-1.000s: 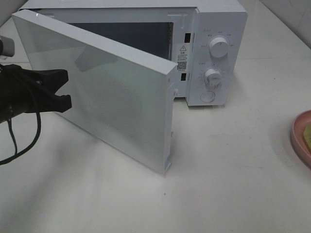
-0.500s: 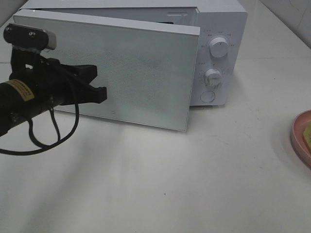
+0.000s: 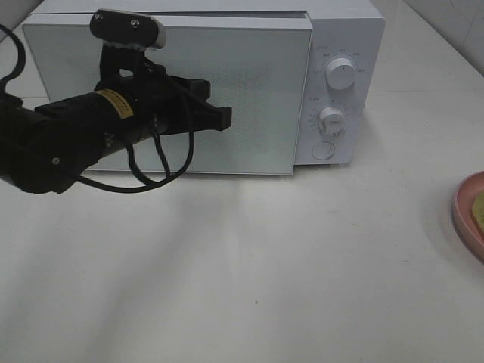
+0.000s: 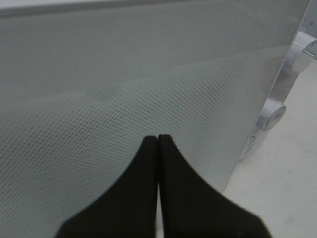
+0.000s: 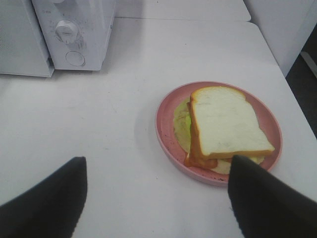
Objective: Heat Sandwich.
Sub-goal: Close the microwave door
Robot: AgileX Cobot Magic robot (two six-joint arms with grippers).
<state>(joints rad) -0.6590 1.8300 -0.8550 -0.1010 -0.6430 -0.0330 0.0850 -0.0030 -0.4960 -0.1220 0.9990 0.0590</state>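
The sandwich [image 5: 225,129] lies on the pink plate [image 5: 166,130] on the white table [image 3: 287,265], well apart from the microwave [image 3: 333,83], whose door [image 3: 257,98] is still slightly ajar. The left gripper [image 3: 224,117], jaws pressed together, is at the door. The right gripper [image 5: 156,198], jaws spread, hangs above the table near the plate.

Left arm [image 3: 68,140]: matte black housing, yellow label w/ small print on forearm; black cable looped beneath at approx. 6 o'clock; grey camera module [image 3: 127,29] w/ two screws at 12 o'clock; left gripper [image 3: 224,117] and right gripper [image 5: 156,198] fingers: black, tapered.
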